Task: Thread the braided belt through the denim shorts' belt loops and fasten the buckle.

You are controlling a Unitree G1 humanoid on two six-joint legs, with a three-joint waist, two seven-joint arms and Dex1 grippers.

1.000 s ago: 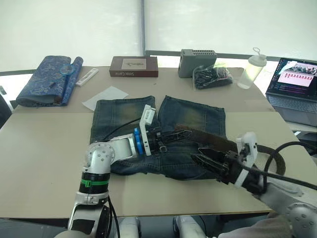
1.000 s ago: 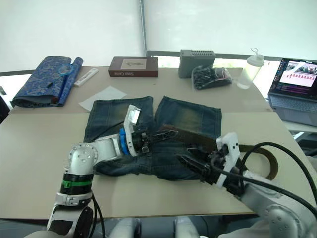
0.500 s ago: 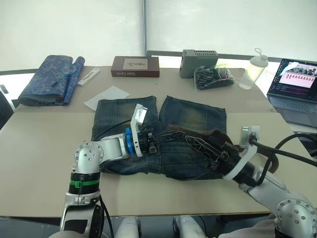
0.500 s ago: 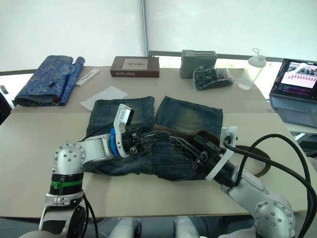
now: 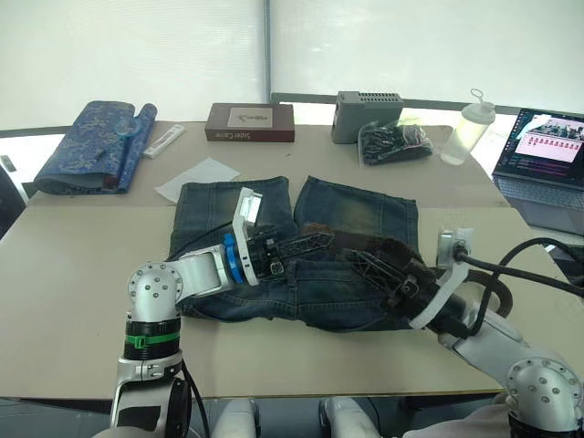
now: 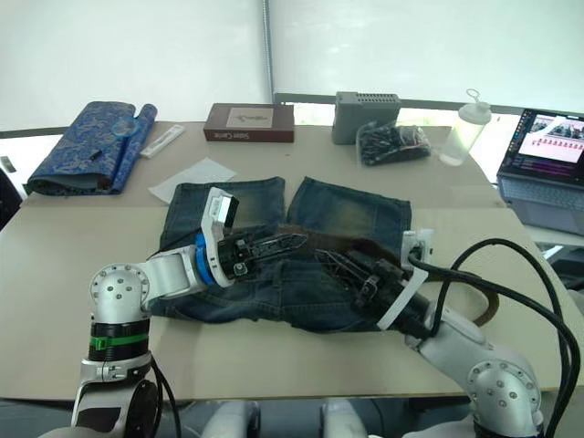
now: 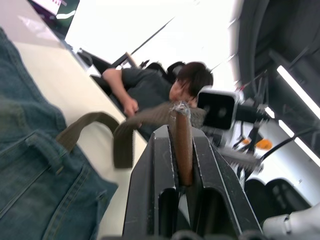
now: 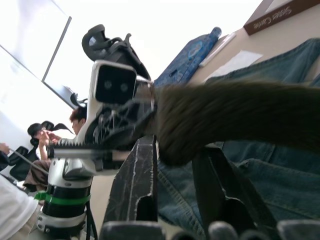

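Over the waistband of the denim shorts (image 5: 292, 246), which lie flat on the worktop (image 5: 82, 283), the braided belt (image 5: 370, 245) hangs as a short span between my two hands. My left hand (image 5: 315, 242) has its fingers pressed together on the strap's frayed tip; the left wrist view shows the brown end wedged between them. My right hand (image 5: 370, 267) straddles the strap a little further back, with the belt lying across its fingers, but I cannot tell whether it truly grips. Behind it the belt runs in a loose loop off toward the worktop's right edge; I cannot make out the buckle there.

A second ago my right hand was already at the strap over the shorts, open and a little lower. It has since moved up slightly beside my left, and my left has drawn back a little along the waistband, taking the tip with it. I judge this a handover or regrip, so threading is barely under way. One belt loop (image 7: 42, 150) shows in the left wrist view with nothing through it.

Beyond the shorts sit a laptop (image 5: 543, 151) and a blue fabric roll (image 5: 91, 146).
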